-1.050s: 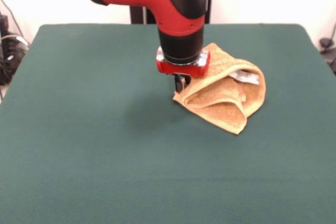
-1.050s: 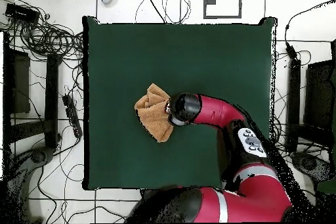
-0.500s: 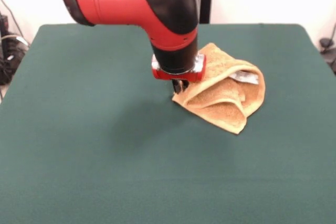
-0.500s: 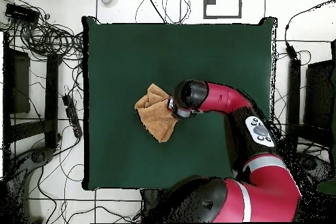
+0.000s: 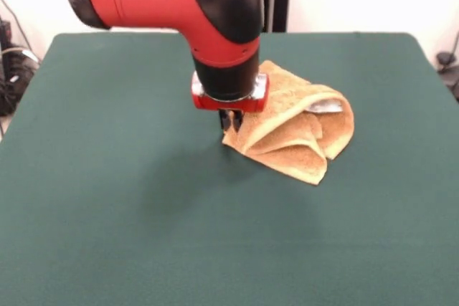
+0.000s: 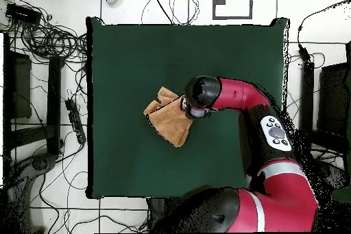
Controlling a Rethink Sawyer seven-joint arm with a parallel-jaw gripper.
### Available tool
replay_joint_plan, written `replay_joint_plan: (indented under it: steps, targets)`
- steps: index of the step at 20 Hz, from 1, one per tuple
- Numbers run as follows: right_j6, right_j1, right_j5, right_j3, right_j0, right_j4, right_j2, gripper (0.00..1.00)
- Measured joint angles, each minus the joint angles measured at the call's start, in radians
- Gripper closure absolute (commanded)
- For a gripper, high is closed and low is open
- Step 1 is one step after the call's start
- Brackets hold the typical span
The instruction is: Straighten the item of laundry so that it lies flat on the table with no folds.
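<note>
Gripper (image 5: 231,121) hangs low under the red and black arm (image 5: 215,26), its dark fingers (image 5: 226,120) drawn close together and pinching the near-left corner of the orange-tan towel (image 5: 295,134) just above the table (image 5: 107,198). The towel lies bunched in several folded layers, a small white tag (image 5: 324,107) showing on its upper right fold. Seen from overhead, the towel (image 6: 169,121) sits a little left of the green top's centre, the arm's wrist covering its right edge.
</note>
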State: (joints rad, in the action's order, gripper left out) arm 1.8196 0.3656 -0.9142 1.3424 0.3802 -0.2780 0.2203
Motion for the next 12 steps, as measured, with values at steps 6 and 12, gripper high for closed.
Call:
replay_joint_plan:
  steps: [6,12]
  targets:
    - [0.000,0.098,-0.078,-0.019,-0.036,-0.026,0.000,1.00]
    - [0.000,0.182,-0.158,-0.037,-0.057,-0.026,0.000,1.00]
